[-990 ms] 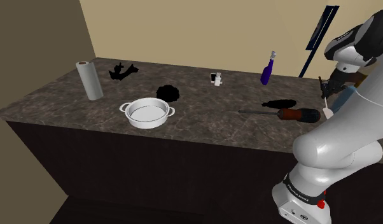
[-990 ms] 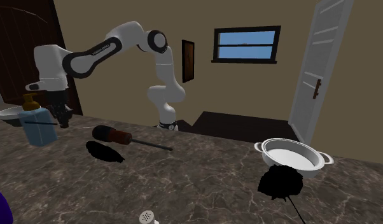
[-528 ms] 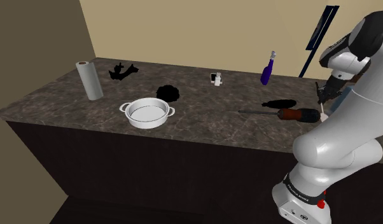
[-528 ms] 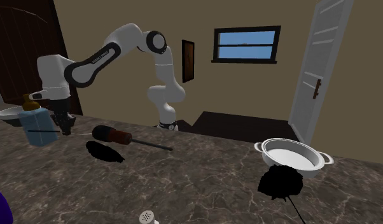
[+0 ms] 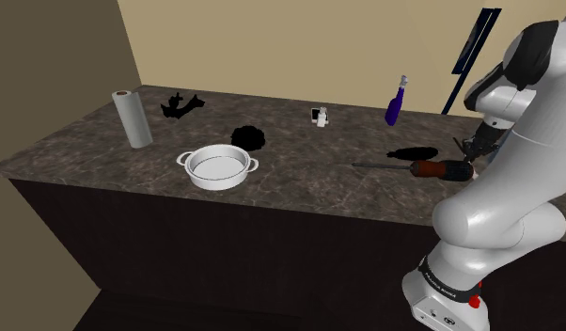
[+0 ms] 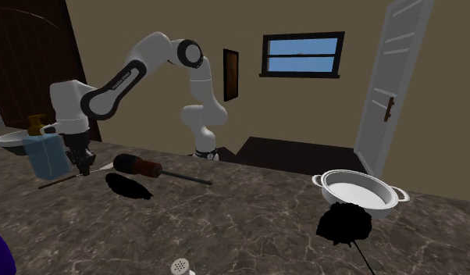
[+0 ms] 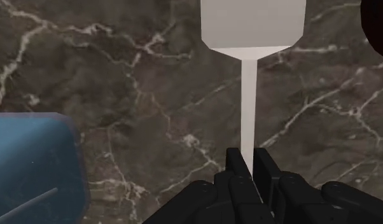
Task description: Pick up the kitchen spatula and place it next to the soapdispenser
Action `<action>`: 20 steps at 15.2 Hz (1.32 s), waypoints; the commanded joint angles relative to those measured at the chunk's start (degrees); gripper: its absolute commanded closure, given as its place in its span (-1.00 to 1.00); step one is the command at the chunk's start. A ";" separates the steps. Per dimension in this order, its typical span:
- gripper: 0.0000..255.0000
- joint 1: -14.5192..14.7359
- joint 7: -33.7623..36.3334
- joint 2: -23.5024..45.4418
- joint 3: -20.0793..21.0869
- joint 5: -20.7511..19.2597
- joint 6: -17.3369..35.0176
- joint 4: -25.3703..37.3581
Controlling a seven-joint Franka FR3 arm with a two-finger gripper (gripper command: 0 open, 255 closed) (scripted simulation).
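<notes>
Your all-black two-finger gripper (image 7: 247,167) is pinching the thin pale stem of the white flat-bladed kitchen spatula (image 7: 254,25). It holds the spatula low over the dark brown marble-patterned countertop (image 7: 120,76). In the second exterior view the gripper (image 6: 83,162) hangs just beside the translucent blue soap dispenser with a brown pump (image 6: 44,153), at about three o'clock from it. The spatula runs out from the fingers toward eight o'clock, across the front of the dispenser's base. The risks, as I judge them, are three. The grip sits on a very slim stem near the spatula's middle, so the long blade could swing or slip if you release from any height. The blade or the hand could nudge the dispenser and tip it. The screwdriver with a dark red handle and thin black shaft (image 6: 140,166), near the gripper at three o'clock, could be knocked and roll when you back away. It is hard to tell whether the blade already rests on the counter, or whether the stem touches the dispenser. In the wrist view the dispenser is cut off at the frame edge. In the shoulder view the robot's own white arm (image 5: 516,188) covers part of the hand.
</notes>
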 commanded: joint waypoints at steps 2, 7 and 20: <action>1.00 -0.17 -0.68 0.90 0.18 0.96 1.19 -0.54; 1.00 -0.17 -0.68 0.90 0.18 0.97 1.19 -0.53; -1.00 0.68 3.03 -4.63 -0.56 -4.36 -5.29 2.01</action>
